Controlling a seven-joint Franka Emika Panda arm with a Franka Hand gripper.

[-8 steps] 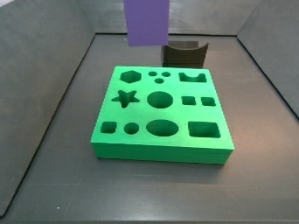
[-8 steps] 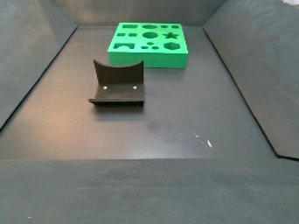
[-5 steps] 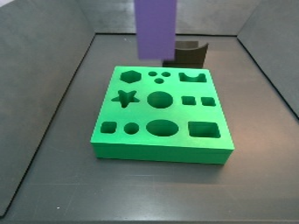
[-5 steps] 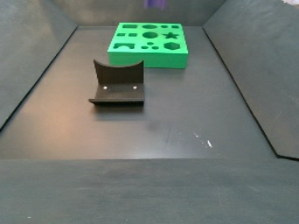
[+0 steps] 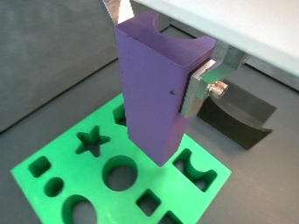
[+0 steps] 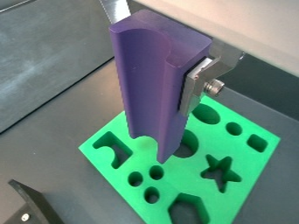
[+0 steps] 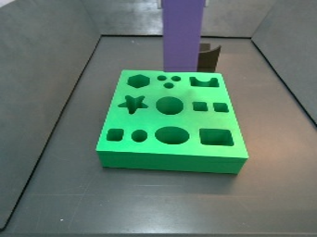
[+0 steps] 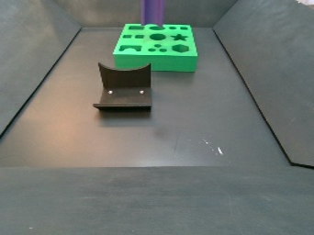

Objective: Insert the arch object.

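Observation:
My gripper (image 5: 158, 52) is shut on a tall purple column (image 5: 158, 87) with a semicircular notch along one face; this is the arch object. It also shows in the second wrist view (image 6: 152, 87). One silver finger (image 5: 198, 83) presses its side. The column hangs upright over the far part of the flat green board (image 7: 173, 153), its lower end just above the board beside the arch-shaped hole (image 7: 205, 83). In the first side view my fingertips just show beside the column (image 7: 184, 37) (image 8: 153, 11) at the top edge; the rest of the gripper is above the frame. No separate small dark block is in view.
The dark fixture (image 7: 209, 56) stands on the floor just behind the board and shows large in a side view (image 8: 123, 87). The board has several other shaped holes, among them a star (image 7: 135, 104). Grey walls enclose the dark floor.
The purple column has moved to the right and come lower over the far edge of the board. The board and the fixture have not moved.

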